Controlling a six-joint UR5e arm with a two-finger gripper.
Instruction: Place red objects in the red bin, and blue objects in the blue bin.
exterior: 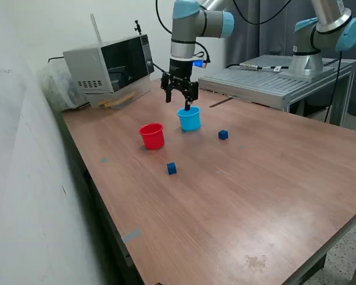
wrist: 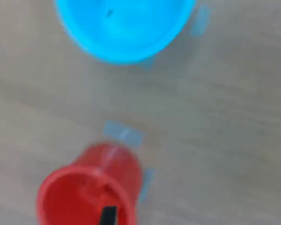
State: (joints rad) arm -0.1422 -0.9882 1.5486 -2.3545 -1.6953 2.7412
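Note:
The light blue cup (exterior: 189,118) stands upright at mid-table, with the red cup (exterior: 152,135) beside it toward the exterior view's left. My gripper (exterior: 179,100) hangs open and empty just above and behind the blue cup. Two dark blue cubes lie on the table: one (exterior: 223,135) to the exterior view's right of the blue cup, one (exterior: 171,168) nearer the front. In the blurred wrist view I see the blue cup (wrist: 124,28), the red cup (wrist: 89,192) and two dark fingertips (wrist: 107,215) far apart. No red cubes show; the red cup's inside is too blurred to read.
A microwave (exterior: 110,65) stands at the table's back corner by the wall. A second arm (exterior: 320,29) stands on a grey metal platform (exterior: 273,77) behind. Blue tape marks lie on the table (wrist: 124,133).

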